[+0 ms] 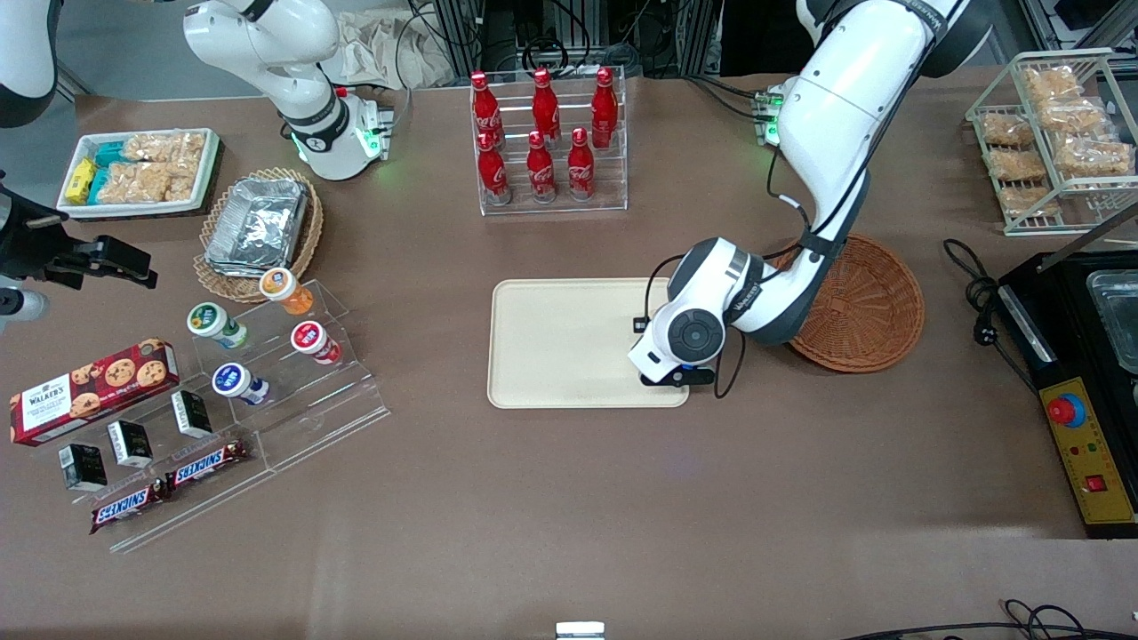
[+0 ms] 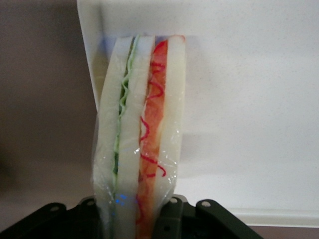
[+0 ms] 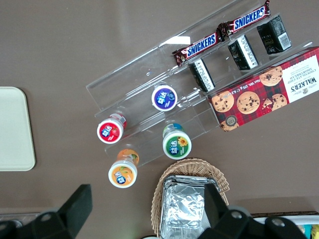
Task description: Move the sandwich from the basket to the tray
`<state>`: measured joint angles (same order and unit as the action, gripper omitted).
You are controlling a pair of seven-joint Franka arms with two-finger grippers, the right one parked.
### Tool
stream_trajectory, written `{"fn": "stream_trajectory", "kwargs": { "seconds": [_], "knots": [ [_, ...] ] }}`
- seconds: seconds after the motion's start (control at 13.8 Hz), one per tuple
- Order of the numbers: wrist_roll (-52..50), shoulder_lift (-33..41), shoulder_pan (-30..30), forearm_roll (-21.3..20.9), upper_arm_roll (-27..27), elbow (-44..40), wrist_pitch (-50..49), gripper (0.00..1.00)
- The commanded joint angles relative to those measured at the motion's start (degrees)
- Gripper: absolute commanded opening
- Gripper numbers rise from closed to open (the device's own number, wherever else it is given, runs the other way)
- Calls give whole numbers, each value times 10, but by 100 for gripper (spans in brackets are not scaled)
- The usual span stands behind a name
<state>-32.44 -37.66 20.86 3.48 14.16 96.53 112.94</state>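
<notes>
tool (image 1: 677, 378) grips wrapped sandwich (image 2: 141, 134) over tray (image 1: 551, 347); no label shows.

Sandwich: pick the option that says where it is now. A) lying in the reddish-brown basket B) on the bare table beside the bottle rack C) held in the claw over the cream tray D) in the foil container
C: the wrist view shows the sandwich clamped in the claw above the tray; the basket shows no sandwich.
</notes>
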Motion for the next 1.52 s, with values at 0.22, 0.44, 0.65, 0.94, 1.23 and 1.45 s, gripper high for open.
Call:
{"fn": "stream_trajectory", "kwargs": {
  "seconds": [0.22, 0.44, 0.65, 0.94, 1.23, 1.45],
  "knots": [
    [-24, 1, 5, -21, -7, -14, -8, 100],
    [-67, 36, 2, -37, -7, -20, -38, 100],
    [-62, 59, -5, -36, -8, -65, -113, 100],
    [-27, 108, -42, -36, -8, -99, -210, 100],
    [90, 179, -113, -37, -9, -97, -286, 100],
    [177, 212, -176, -40, -10, -97, -308, 100]
  ]
}}
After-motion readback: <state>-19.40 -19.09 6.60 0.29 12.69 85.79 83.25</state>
